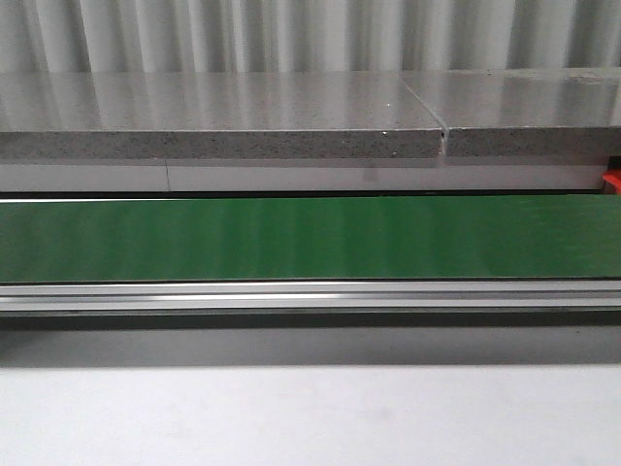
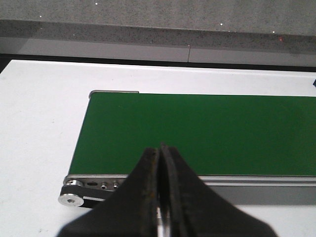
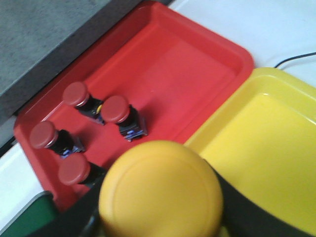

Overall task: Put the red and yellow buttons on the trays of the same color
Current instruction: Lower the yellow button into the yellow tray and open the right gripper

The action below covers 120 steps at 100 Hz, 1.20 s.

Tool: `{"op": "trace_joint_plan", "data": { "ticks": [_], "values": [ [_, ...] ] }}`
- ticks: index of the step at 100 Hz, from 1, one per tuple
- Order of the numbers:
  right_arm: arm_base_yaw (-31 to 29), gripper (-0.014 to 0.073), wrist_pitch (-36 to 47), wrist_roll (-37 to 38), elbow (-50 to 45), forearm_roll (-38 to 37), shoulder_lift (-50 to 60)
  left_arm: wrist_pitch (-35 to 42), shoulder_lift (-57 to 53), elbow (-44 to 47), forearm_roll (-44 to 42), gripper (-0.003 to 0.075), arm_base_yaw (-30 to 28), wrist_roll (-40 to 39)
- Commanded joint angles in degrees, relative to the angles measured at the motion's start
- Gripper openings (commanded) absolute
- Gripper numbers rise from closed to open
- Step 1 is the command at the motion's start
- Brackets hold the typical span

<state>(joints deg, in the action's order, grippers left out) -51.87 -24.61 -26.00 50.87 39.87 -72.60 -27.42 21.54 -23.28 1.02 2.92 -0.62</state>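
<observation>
In the right wrist view a big yellow button [image 3: 160,190] fills the space between the fingers of my right gripper [image 3: 160,217], which is shut on it above the seam between the two trays. The red tray [image 3: 197,64] holds several red buttons [image 3: 116,109] on black bases. Beside it lies the yellow tray [image 3: 261,148], with nothing showing in the part I see. My left gripper [image 2: 159,148] is shut and holds nothing, hovering at the near edge of the green conveyor belt [image 2: 197,131]. Neither gripper shows in the front view.
The green belt [image 1: 310,238] runs across the front view with an aluminium rail [image 1: 310,296] along its near side and a grey stone ledge [image 1: 223,131] behind. A bit of red [image 1: 611,182] peeks in at the far right. The belt's end roller [image 2: 71,197] sits on the white table [image 2: 34,128].
</observation>
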Motion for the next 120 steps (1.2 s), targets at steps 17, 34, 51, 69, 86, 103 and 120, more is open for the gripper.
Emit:
{"op": "trace_joint_plan", "data": {
  "ticks": [17, 34, 51, 69, 86, 103, 120],
  "values": [
    [-7.2, 0.0069, 3.8, 0.4, -2.4, -3.5, 1.0, 4.5, 0.2, -1.6, 0.6, -0.0021, 0.4, -0.1],
    [-10.3, 0.0069, 4.3, 0.8, -5.5, -3.5, -0.4, 4.5, 0.2, -1.6, 0.6, -0.0021, 0.4, -0.1],
    [-9.9, 0.0069, 7.3, 0.8, -10.6, -3.1, -1.5, 4.5, 0.2, -1.6, 0.6, -0.0021, 0.4, -0.1],
    [-7.9, 0.0069, 12.9, 0.8, -15.3, -3.1, -2.1, 4.5, 0.2, -1.6, 0.6, -0.0021, 0.4, -0.1],
    [-2.6, 0.0069, 16.2, 0.8, -16.1, -3.1, -2.6, 4.5, 0.2, -1.6, 0.6, -0.0021, 0.4, -0.1],
    [0.7, 0.0069, 18.1, 0.7, -16.1, -4.1, -5.8, 4.5, 0.2, -1.6, 0.6, -0.0021, 0.4, -0.1],
    [0.7, 0.0069, 18.7, 0.7, -16.1, -4.1, -9.5, 4.5, 0.2, -1.6, 0.6, -0.0021, 0.4, -0.1]
  ]
}}
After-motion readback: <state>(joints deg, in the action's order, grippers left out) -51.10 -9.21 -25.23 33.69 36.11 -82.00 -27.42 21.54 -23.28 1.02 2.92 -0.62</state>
